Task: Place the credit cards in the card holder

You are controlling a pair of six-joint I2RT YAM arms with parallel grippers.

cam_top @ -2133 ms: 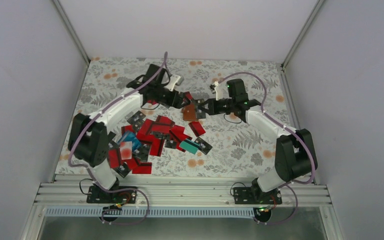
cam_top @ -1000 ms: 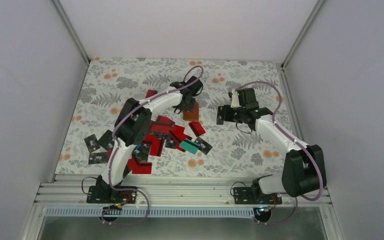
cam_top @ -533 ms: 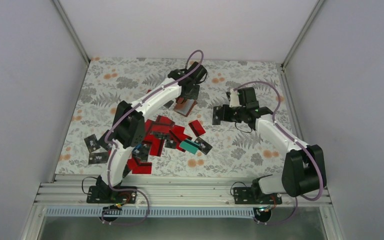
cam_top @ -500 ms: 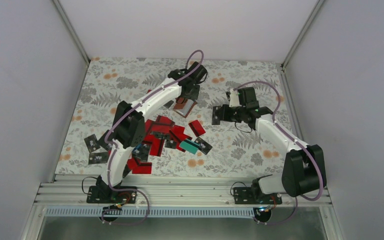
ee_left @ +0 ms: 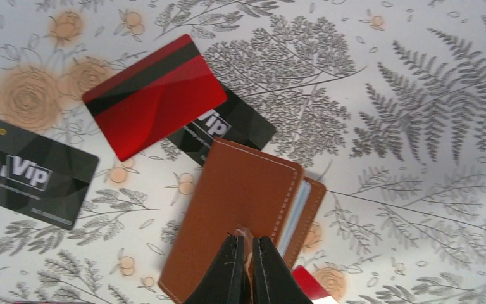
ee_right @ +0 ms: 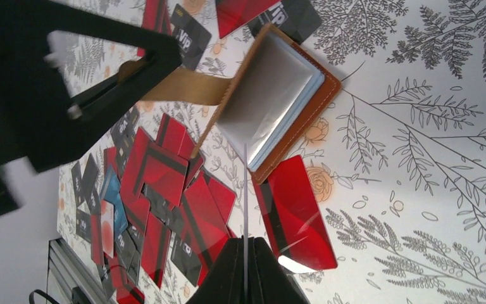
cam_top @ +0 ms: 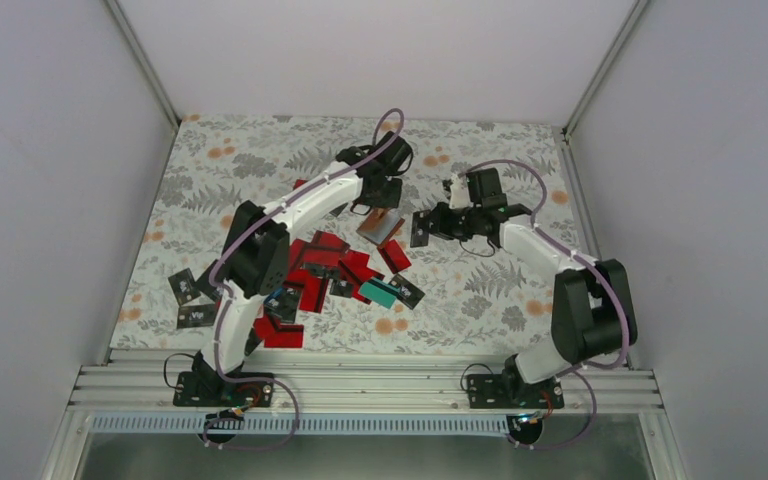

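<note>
Card (cam_top: 420,229), likely black, in right gripper (ee_right: 245,246)

The overhead camera sits high behind the arm bases, tilted down and forward, far enough back to take in the whole desk (cam_top: 480,290). The left wrist camera peers straight down past the left hand (ee_left: 245,239), very close to the card holder (ee_left: 240,190). The right wrist camera sights along the right hand (ee_right: 245,240) and the edge-on card (ee_right: 245,190) in it, slanting from a little farther off (the desk runs sideways there), and catches the heap of credit cards (ee_right: 164,177). All three views share the card holder.
</note>
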